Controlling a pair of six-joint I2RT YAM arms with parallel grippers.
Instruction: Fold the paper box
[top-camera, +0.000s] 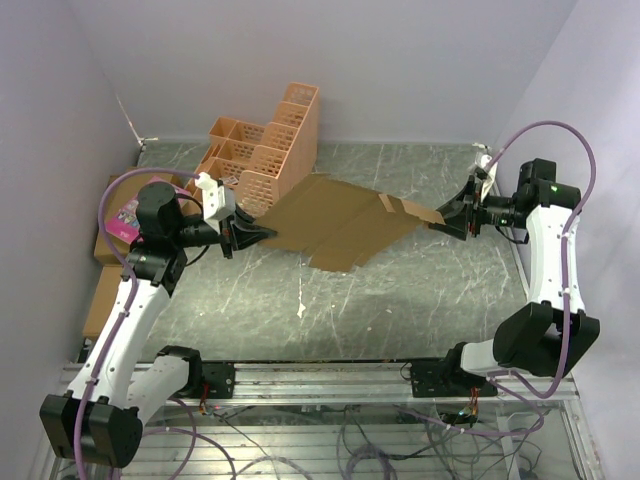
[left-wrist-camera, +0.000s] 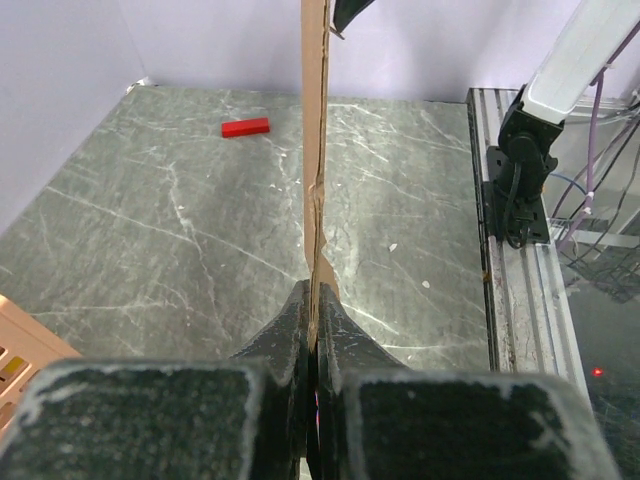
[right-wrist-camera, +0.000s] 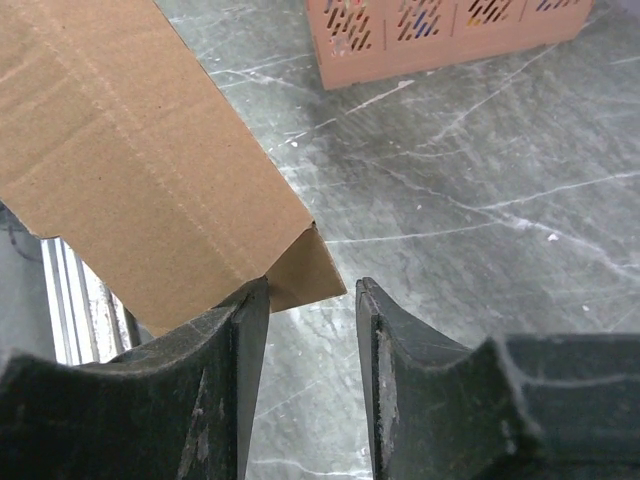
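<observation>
my left claw (left-wrist-camera: 312, 335) clamps the paper box (top-camera: 335, 225) edge; my right claw (right-wrist-camera: 310, 300) gapes around the far flap corner, gripping nothing. folding looks barely begun; next needs a firm pinch there.

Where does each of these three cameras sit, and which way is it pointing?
Top external: above and behind the arms, looking down on the table; both arms show, the paper box stretched between them.
Left wrist: on the left arm, looking along the left gripper, shut on the box's edge, toward the right arm's base.
Right wrist: on the right arm, looking past the open right gripper toward the orange crate.
Shared: all three show the box; top and right wrist both show the crate.
</observation>
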